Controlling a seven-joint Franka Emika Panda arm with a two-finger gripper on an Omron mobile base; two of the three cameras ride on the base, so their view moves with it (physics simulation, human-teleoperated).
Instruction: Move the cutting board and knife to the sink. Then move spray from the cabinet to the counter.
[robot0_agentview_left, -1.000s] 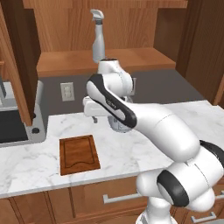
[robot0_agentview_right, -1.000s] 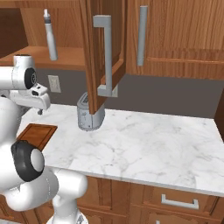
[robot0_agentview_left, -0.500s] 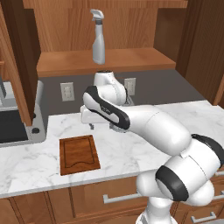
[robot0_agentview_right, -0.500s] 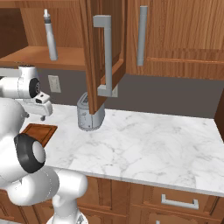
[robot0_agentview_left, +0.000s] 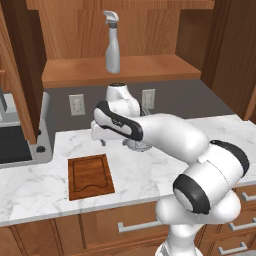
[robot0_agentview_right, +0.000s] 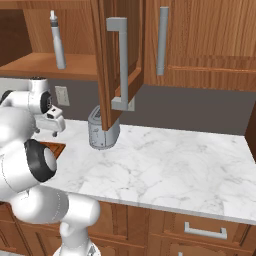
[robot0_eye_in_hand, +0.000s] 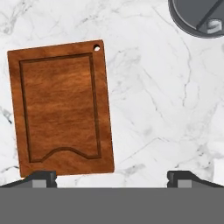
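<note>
In the left base view, going from the left, a dark-fronted appliance (robot0_agentview_left: 15, 147) sits at the edge of the white marble tabletop (robot0_agentview_left: 150, 165), with a grey metal rim beside it. The cutting board (robot0_agentview_left: 90, 175) lies flat on the marble near the front edge, bare on top. Above and just behind it hang the jaws (robot0_agentview_left: 98, 138), pointing down, clear of the board. On the open cabinet (robot0_agentview_left: 120, 75) shelf the spray (robot0_agentview_left: 112, 49) stands upright, well above the arm.

The right base view adds what the left one hides: the open cabinet door (robot0_agentview_right: 117, 65) with its long grey bar handle, a grey toaster (robot0_agentview_right: 102, 128) under it on the marble, and only a corner of the board (robot0_agentview_right: 52, 148) behind the arm. The spray (robot0_agentview_right: 57, 41) shows at upper left.

The hand view looks straight down: the board (robot0_eye_in_hand: 61, 109) fills the left half, its groove and a small hole at one corner plain, and a dark round object (robot0_eye_in_hand: 199, 17) sits at upper right. The two fingertips (robot0_eye_in_hand: 41, 178) stand wide apart, holding nothing.

Wall outlets sit on the grey backsplash; brown drawers run below.
</note>
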